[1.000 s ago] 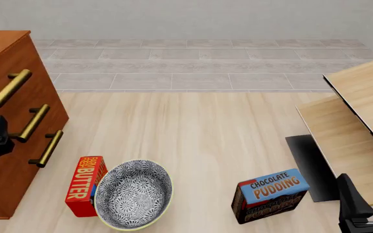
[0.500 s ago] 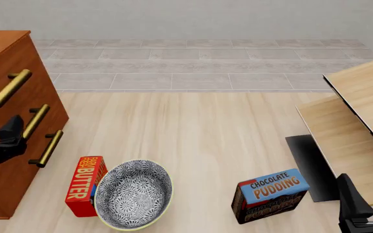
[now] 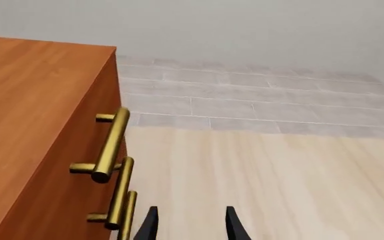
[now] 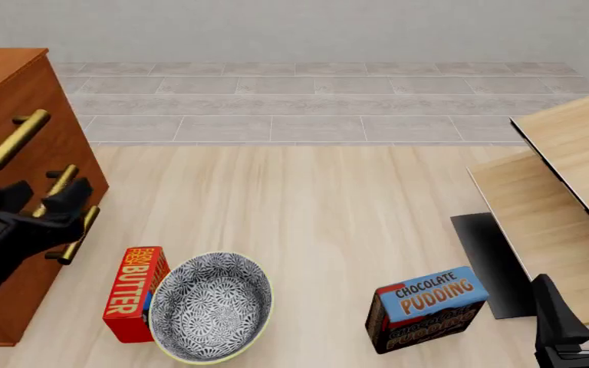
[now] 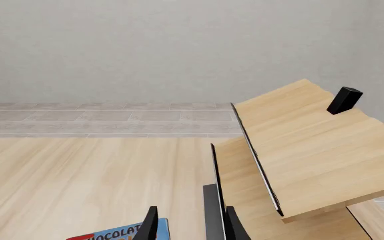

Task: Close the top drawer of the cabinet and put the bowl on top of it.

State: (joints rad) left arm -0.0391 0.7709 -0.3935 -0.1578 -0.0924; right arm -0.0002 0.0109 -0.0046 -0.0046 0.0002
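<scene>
The reddish-brown cabinet stands at the left with three brass bar handles. The top drawer carries the uppermost handle; no gap shows around its front. In the left wrist view the cabinet fills one side, its top handle nearest. My left gripper is open and empty, hovering just in front of the middle handle. The floral bowl sits upright on the table, below and right of that gripper. My right gripper stays open and empty at the bottom right corner, far from the bowl.
A red butter box touches the bowl's left side. A chocolate pudding box lies to the right, also seen past my right fingers as the pudding box. A pale wooden shelf unit and a dark mat occupy the right side.
My left gripper has moved right from the frame's left edge along the cabinet front; both fingers now show by the middle handle. Bowl, boxes and right arm are still.
</scene>
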